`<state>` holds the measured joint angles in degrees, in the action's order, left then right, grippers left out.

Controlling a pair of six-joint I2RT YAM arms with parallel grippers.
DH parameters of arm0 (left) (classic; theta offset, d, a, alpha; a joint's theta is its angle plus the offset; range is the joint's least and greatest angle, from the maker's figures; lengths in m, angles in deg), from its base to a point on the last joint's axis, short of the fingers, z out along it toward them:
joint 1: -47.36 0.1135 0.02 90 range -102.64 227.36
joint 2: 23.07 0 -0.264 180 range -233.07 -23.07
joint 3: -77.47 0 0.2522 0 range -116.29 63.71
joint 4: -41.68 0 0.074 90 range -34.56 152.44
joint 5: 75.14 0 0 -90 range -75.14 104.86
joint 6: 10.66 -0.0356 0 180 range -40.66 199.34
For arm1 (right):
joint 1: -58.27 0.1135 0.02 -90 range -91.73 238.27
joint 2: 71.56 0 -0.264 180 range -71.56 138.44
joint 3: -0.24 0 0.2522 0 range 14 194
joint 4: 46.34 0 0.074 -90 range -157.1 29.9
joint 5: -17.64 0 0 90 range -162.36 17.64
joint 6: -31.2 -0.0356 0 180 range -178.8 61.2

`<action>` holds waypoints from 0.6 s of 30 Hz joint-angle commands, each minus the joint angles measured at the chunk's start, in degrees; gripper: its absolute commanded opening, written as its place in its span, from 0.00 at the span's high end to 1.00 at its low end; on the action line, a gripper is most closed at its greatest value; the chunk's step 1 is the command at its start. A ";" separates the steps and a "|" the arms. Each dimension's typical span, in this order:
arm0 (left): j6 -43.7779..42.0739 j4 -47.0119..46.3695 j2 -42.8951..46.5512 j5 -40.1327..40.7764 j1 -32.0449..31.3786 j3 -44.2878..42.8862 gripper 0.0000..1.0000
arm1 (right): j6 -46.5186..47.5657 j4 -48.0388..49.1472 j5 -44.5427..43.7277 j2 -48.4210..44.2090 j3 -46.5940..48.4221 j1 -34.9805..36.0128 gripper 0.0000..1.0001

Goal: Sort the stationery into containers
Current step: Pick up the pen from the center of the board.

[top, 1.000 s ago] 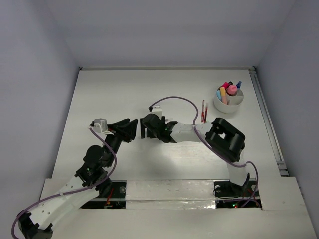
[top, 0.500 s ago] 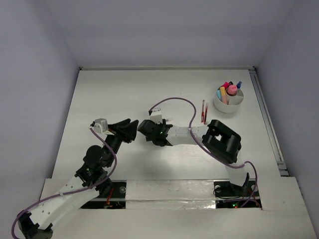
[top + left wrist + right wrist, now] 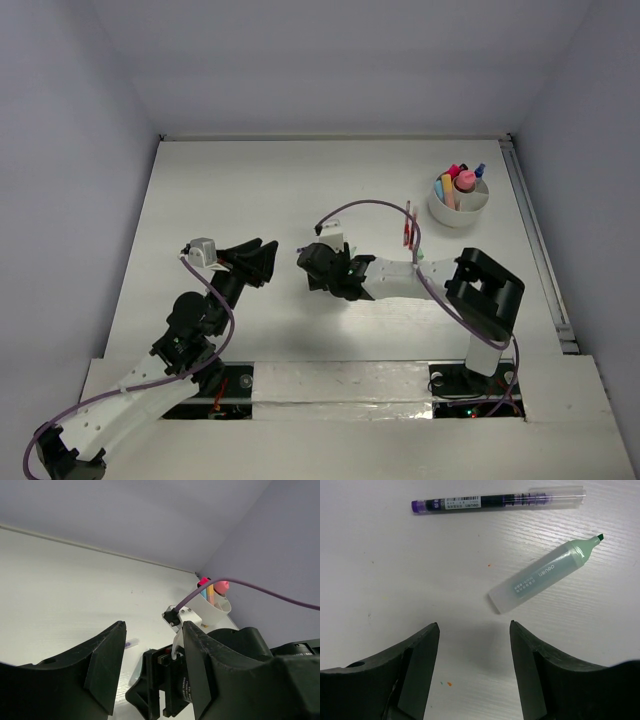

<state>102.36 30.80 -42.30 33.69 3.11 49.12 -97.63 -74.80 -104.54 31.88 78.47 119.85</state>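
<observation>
One white cup (image 3: 458,212) holds pink, orange and blue markers (image 3: 465,181).
Left gripper (image 3: 154,630) and right gripper (image 3: 474,627) both gape empty; a pale-green highlighter (image 3: 540,577) lies before the right.

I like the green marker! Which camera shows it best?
The right wrist view: the pale-green highlighter lies whole, tip showing, beside a purple pen. In the top view the right arm hides it; the left wrist view shows nothing clear of it.

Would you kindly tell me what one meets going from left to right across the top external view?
Black left gripper → black right gripper → thin red pens lying flat → small white round cup holding coloured markers.
</observation>
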 commanded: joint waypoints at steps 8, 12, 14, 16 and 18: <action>-0.18 -4.88 -2.40 -2.30 -0.14 -0.35 0.54 | -3.97 1.43 3.71 -4.47 -3.73 -5.95 0.27; 0.00 -5.59 -3.98 -3.27 -0.14 -0.44 0.54 | -2.83 2.04 4.76 -3.25 -3.65 -8.31 0.22; 0.00 -5.77 -4.42 -3.54 -0.14 -0.53 0.54 | -2.22 2.04 4.85 -1.67 -2.33 -8.93 0.22; 0.00 -5.77 -4.68 -3.54 -0.14 -0.53 0.54 | -1.87 2.13 4.50 0.35 -1.28 -8.94 0.21; 0.00 -5.94 -5.03 -3.62 -0.14 -0.44 0.54 | -1.34 2.04 4.15 1.76 0.13 -8.94 0.20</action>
<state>102.41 28.57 -46.95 31.11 3.11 49.12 -99.77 -74.54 -100.19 31.46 75.63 111.05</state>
